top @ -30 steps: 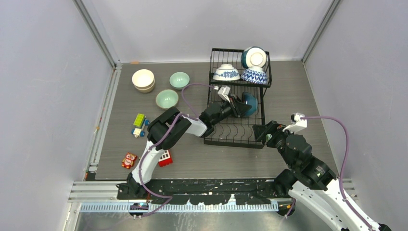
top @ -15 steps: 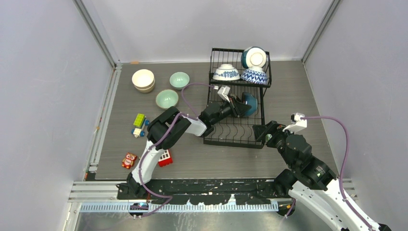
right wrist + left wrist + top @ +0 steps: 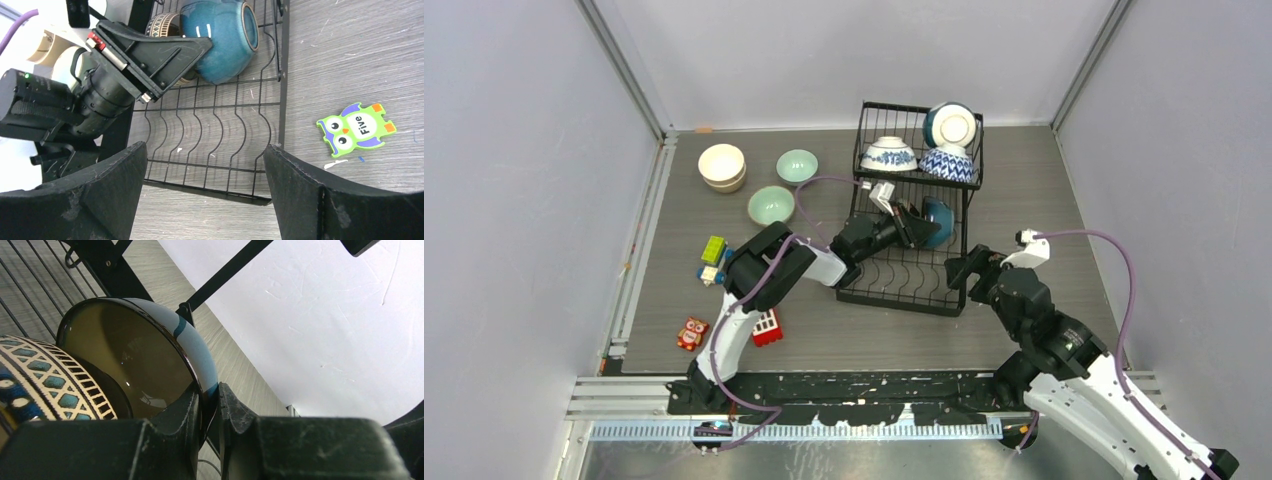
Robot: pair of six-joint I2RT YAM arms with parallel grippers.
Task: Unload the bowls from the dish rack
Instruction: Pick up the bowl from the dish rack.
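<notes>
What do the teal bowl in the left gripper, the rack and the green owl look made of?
Teal bowl: probably glazed ceramic, glossy with sharp reflections. Dish rack: thin bent rods, likely black-coated metal wire. Green owl: flat, matte printed piece, perhaps wood or foam; unclear.

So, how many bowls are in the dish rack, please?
5: three bowls in the upper basket, a teal bowl and a patterned bowl beside it on the lower tier. More may be hidden.
</notes>
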